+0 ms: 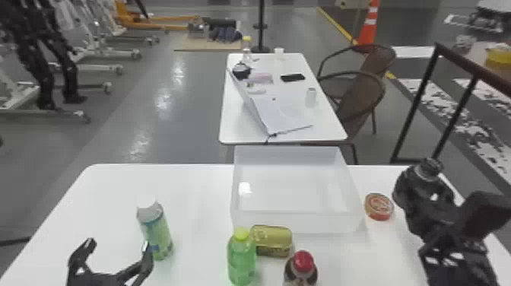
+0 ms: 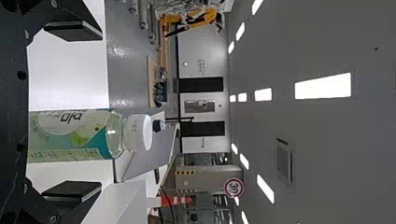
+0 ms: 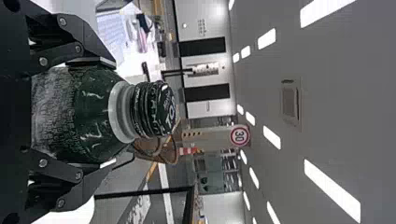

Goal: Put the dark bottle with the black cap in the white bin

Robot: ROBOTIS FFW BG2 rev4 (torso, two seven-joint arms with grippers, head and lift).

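Observation:
At the right of the head view, my right gripper [image 1: 429,218] is shut on the dark bottle [image 1: 410,188], cap up, to the right of the white bin [image 1: 296,221]. I cannot tell whether its base touches the table. In the right wrist view, the right gripper [image 3: 107,113] has a finger on either side of the dark bottle [image 3: 95,109], below its black cap [image 3: 152,109]. My left gripper [image 1: 114,253] is open at the lower left; in the left wrist view, the left gripper [image 2: 73,111] stands open near the white-capped bottle [image 2: 74,135].
The white-capped green bottle [image 1: 156,232] stands at the table's left. In front of the bin are a green bottle [image 1: 242,258], a gold tin [image 1: 272,240] and a red-capped bottle [image 1: 301,268]. A round orange container [image 1: 379,206] lies between the bin and the right arm.

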